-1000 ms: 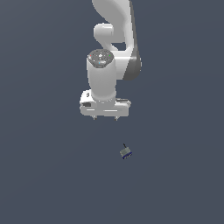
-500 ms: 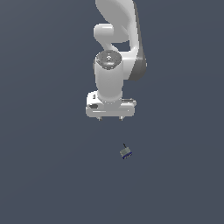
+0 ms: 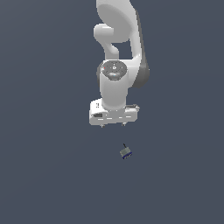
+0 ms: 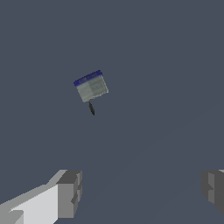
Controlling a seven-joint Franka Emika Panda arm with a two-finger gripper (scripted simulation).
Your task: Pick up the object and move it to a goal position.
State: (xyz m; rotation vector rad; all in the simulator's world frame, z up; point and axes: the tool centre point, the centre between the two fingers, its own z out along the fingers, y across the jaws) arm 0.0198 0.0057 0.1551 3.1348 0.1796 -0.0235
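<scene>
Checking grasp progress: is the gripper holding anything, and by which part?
Nothing is held. The gripper is open and apart from the object, which lies untouched.

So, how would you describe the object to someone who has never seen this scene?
Find the white arm's pincer in the exterior view. Below it, slightly toward that view's right, lies the object: a tiny grey-green block with a dark blue rim and a thin dark stub, the only item on the floor.

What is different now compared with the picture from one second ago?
The gripper has moved toward the exterior view's right and slightly lower in that picture, closer to the object. It took hold of nothing: its fingers are wide apart and empty. The object lies in the same place, untouched.
</scene>
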